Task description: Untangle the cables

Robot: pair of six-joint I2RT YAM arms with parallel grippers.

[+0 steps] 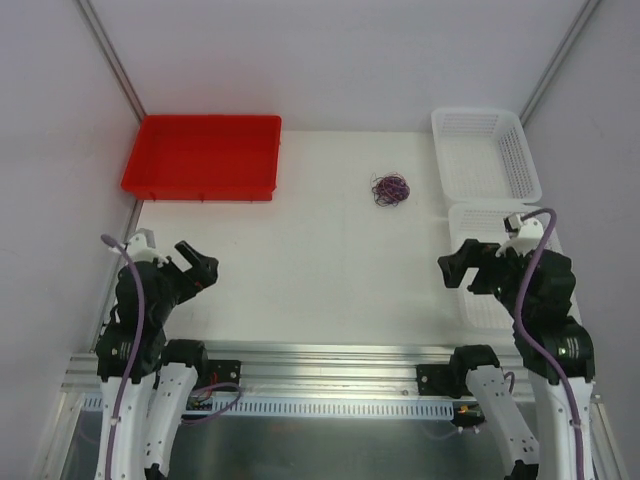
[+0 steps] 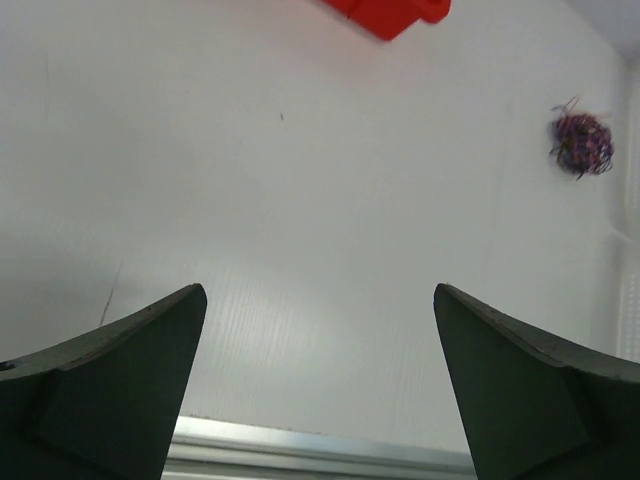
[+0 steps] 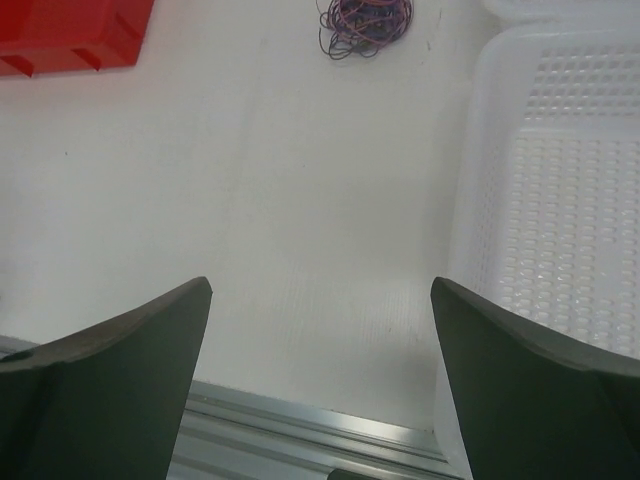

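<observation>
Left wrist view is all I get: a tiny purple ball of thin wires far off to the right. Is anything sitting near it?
Observer: Yes. From above, a white perforated plastic basket stands just right of that small purple, black and red tangle of cables, not touching it.
Operator: Anything else out there?
Observer: A shallow red rectangular plastic tray sits far left; you see only its corner.
Operator: Is the other arm busy?
Observer: No. The right gripper hangs open, empty, by a second white basket.
</observation>
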